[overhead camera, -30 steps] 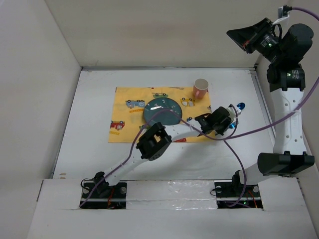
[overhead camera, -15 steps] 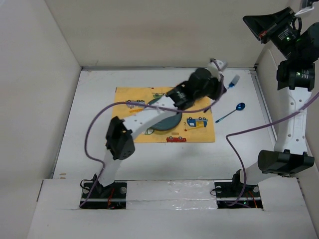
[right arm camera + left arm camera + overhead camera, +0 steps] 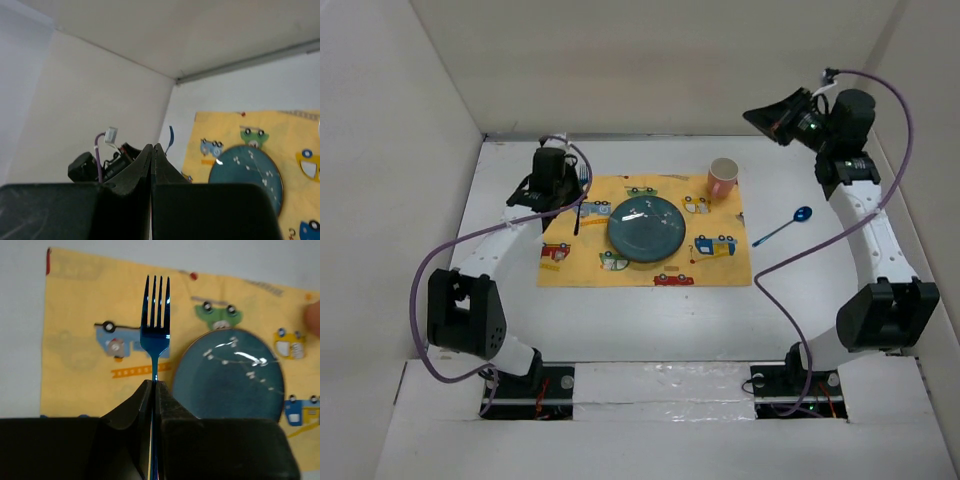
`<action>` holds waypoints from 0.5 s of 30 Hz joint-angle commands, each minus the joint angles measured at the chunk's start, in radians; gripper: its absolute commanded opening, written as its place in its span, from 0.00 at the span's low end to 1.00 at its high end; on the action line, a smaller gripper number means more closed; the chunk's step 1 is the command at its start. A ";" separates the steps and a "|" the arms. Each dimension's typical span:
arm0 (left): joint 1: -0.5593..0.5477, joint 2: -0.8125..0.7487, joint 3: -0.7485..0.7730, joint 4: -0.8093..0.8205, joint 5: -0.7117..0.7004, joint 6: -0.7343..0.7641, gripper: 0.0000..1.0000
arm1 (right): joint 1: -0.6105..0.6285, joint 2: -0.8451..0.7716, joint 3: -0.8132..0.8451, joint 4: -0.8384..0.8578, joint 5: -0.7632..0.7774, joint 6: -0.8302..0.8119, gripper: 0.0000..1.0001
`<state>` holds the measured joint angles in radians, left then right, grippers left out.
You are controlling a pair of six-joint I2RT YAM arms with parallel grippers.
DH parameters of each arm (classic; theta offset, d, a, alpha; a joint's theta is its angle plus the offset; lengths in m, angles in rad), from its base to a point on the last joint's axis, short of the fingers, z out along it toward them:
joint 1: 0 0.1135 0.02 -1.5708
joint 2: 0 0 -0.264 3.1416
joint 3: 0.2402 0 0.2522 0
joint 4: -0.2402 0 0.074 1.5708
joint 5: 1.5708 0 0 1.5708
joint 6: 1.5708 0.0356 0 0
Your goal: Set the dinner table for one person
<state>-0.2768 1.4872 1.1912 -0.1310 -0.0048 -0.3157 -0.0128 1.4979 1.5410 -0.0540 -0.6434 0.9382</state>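
Note:
A blue fork point(image 3: 155, 315) stands between the fingers of my left gripper point(image 3: 154, 386), which is shut on its handle. Its tines hang over the left part of the yellow car-patterned mat point(image 3: 75, 375), left of the teal plate point(image 3: 230, 375). From above, the left gripper point(image 3: 560, 192) sits at the mat's far left corner, fork point(image 3: 582, 180) beside it. My right gripper point(image 3: 755, 116) is raised at the back right, shut on nothing. The plate point(image 3: 647, 228) rests mid-mat on the white dinner table point(image 3: 650, 320).
A pink cup point(image 3: 723, 178) stands on the mat's far right corner. A blue spoon point(image 3: 782, 228) lies on the table just right of the mat point(image 3: 720, 265). Beige walls close in the sides and back. Purple cables loop over both arms.
My left arm has swung from the right of the mat, across the back, to the mat's far left corner, carrying the fork. The right arm's wrist has come down and turned left.

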 commanded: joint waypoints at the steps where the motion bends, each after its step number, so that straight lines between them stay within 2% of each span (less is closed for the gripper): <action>1: 0.018 -0.061 -0.082 0.033 0.057 0.047 0.00 | 0.059 -0.086 -0.048 -0.026 0.040 -0.120 0.00; 9: 0.018 0.096 -0.134 0.088 0.043 0.043 0.00 | 0.138 -0.172 -0.211 -0.124 0.099 -0.213 0.03; 13: 0.018 0.149 -0.146 0.158 0.051 0.029 0.00 | 0.160 -0.223 -0.265 -0.187 0.146 -0.268 0.13; 15: 0.018 0.186 -0.140 0.174 0.054 0.029 0.00 | 0.160 -0.243 -0.283 -0.202 0.140 -0.277 0.14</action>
<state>-0.2604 1.6463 1.0542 -0.0402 0.0349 -0.2871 0.1337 1.2919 1.2778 -0.2214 -0.5308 0.7216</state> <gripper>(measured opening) 0.018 0.139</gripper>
